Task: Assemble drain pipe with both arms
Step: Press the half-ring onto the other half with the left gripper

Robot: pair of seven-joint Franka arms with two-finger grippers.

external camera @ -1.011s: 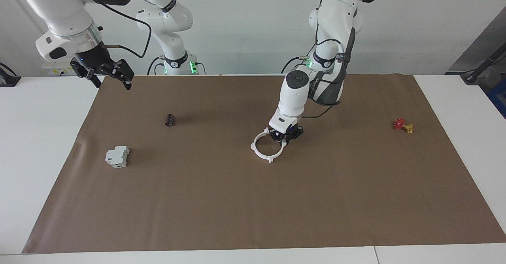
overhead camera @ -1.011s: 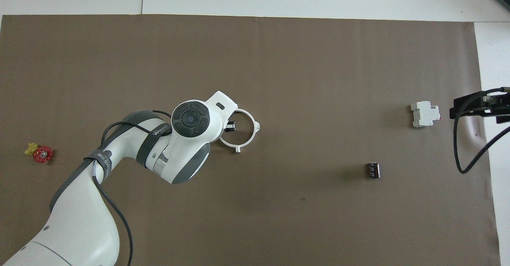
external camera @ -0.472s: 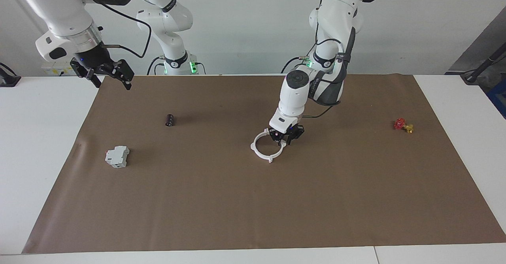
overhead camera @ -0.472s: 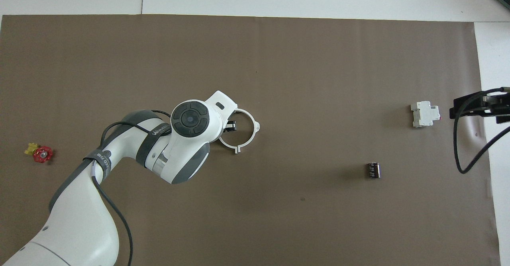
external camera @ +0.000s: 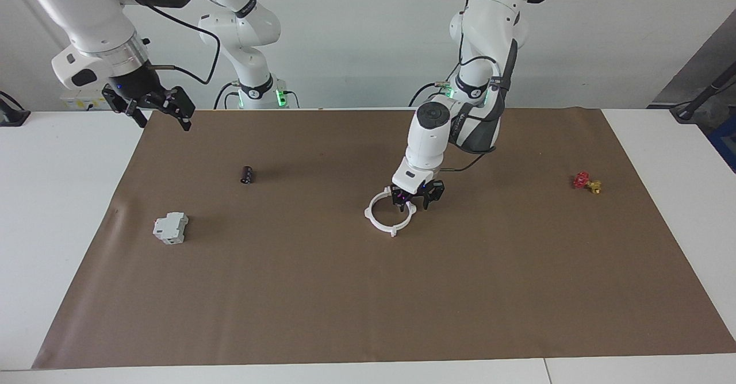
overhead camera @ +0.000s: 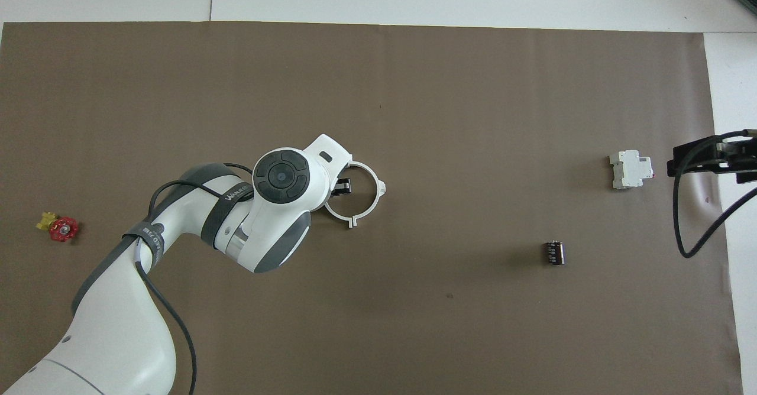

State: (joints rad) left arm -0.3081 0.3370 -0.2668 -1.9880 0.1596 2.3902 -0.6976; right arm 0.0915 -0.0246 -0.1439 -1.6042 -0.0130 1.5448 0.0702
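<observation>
The drain pipe (external camera: pixel 393 231) lies on the brown mat (external camera: pixel 368 303) as one white ring with small tabs, near the table's middle. It also shows in the overhead view (overhead camera: pixel 353 217). My left gripper (external camera: pixel 413 201) hangs just above the ring's rim on the side toward the left arm's end. Its fingers are spread, one inside the ring and one outside, holding nothing. In the overhead view the wrist hides most of the left gripper (overhead camera: pixel 340 188). My right gripper (external camera: pixel 163 118) waits open and empty, raised over the mat's edge at the right arm's end (overhead camera: pixel 704 157).
A grey boxy block (external camera: pixel 171 227) and a small black cylinder (external camera: pixel 247 174) lie toward the right arm's end. A small red and yellow valve (external camera: pixel 586 182) lies toward the left arm's end. White table surrounds the mat.
My left gripper has let go of the ring's rim, straightened and risen slightly. The ring stays flat in place. The right arm has not moved.
</observation>
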